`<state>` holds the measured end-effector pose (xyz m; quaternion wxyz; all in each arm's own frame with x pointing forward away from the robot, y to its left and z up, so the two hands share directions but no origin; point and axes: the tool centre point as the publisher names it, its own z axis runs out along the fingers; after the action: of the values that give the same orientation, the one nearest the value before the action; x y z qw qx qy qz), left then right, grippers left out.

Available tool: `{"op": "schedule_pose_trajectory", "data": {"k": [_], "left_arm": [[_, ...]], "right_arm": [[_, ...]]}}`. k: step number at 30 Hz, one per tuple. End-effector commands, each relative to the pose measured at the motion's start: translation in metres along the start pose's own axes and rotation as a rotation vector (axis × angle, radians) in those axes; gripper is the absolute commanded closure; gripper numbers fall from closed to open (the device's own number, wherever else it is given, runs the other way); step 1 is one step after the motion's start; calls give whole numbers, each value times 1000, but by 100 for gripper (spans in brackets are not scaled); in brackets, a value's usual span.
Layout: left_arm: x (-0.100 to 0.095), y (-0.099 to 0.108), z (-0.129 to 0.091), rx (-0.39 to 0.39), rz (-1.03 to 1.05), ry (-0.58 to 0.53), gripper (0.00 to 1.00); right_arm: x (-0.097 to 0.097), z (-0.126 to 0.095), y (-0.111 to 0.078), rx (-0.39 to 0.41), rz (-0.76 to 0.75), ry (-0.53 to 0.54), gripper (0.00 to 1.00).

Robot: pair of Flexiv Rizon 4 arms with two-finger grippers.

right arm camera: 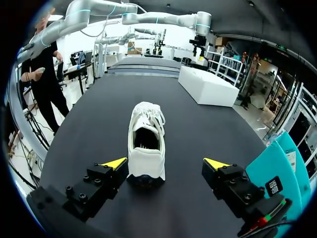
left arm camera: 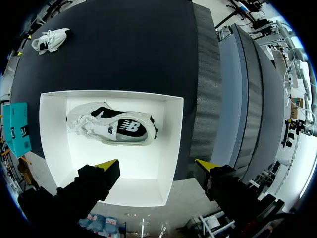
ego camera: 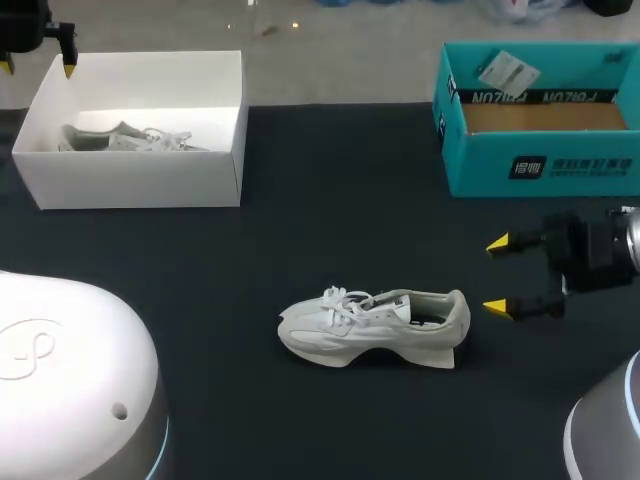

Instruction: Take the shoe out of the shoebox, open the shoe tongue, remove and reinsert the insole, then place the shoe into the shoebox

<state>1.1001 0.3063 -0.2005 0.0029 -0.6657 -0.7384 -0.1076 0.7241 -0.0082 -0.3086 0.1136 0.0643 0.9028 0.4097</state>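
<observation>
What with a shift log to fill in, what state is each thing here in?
shoe on table: upright on its sole, laced
white shoebox: open, lidless
second shoe: on its side inside shoebox
teal box: open
left gripper: open, over white shoebox
right gripper: open, behind shoe's heel

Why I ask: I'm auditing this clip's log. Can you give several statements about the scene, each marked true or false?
1. A white shoe lies on the table, outside both boxes. True.
2. One box is empty and white. False: the white box holds a second shoe.
3. The right jaws stand open just behind the white shoe's heel. True.
4. The left jaws grip the second shoe. False: they hang open above the white box, apart from it.
5. The two boxes touch. False: the teal box sits well apart from the white box, at the table's other side.
</observation>
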Motion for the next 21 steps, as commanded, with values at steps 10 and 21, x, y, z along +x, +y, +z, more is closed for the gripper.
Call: {"op": "schedule_pose_trajectory", "data": {"k": [10,21], "left_arm": [[0,0,0,0,-1,2,0],[0,0,0,0,-1,2,0]], "right_arm": [[5,32,-43,66,6,88,0],[20,63,-47,77,-7,145,0]]}}
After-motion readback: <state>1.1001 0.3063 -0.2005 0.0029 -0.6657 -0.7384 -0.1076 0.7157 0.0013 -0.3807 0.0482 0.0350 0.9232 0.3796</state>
